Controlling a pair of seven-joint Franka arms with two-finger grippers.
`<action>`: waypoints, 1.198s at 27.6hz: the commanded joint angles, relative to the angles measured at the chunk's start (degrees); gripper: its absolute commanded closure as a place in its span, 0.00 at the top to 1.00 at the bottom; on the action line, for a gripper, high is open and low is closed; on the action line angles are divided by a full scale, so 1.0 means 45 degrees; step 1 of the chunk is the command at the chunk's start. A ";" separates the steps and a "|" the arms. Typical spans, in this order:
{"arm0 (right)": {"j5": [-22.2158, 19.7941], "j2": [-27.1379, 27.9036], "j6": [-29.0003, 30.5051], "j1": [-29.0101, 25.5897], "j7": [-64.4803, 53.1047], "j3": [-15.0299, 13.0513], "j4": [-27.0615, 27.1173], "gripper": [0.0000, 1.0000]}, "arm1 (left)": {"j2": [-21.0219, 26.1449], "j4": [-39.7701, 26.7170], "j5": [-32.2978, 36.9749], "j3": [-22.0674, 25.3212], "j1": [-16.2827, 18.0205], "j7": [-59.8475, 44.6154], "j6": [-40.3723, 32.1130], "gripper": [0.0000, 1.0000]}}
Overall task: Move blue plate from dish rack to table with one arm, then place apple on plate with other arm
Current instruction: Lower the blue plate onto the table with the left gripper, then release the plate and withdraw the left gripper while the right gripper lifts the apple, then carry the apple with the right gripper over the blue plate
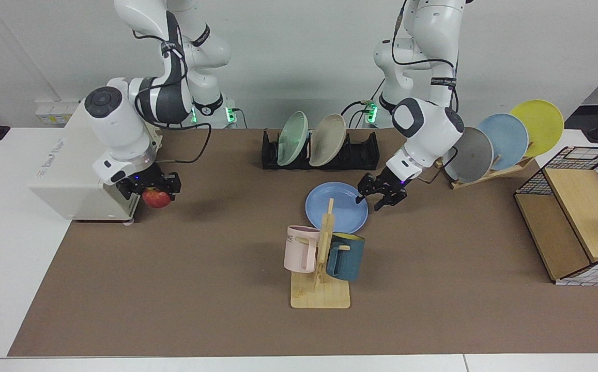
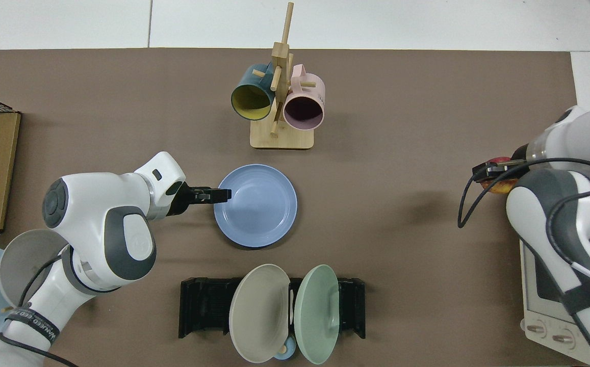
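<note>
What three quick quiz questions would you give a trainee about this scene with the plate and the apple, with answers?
1. True or false: the blue plate lies flat on the table.
2. Which gripper holds the apple: A left, B right, C neither?
3. How many plates stand in the dish rack?

Key
1. True; the left gripper is open at its rim.
2. B; the right gripper is shut on it, clear of the table.
3. Two: one green, one beige.
</note>
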 commanded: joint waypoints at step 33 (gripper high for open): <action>0.1045 0.4244 -0.1195 0.7013 0.9727 0.0140 0.5486 0.00 | -0.1288 0.9097 0.9704 0.1799 0.0503 -0.3940 -1.3236 1.00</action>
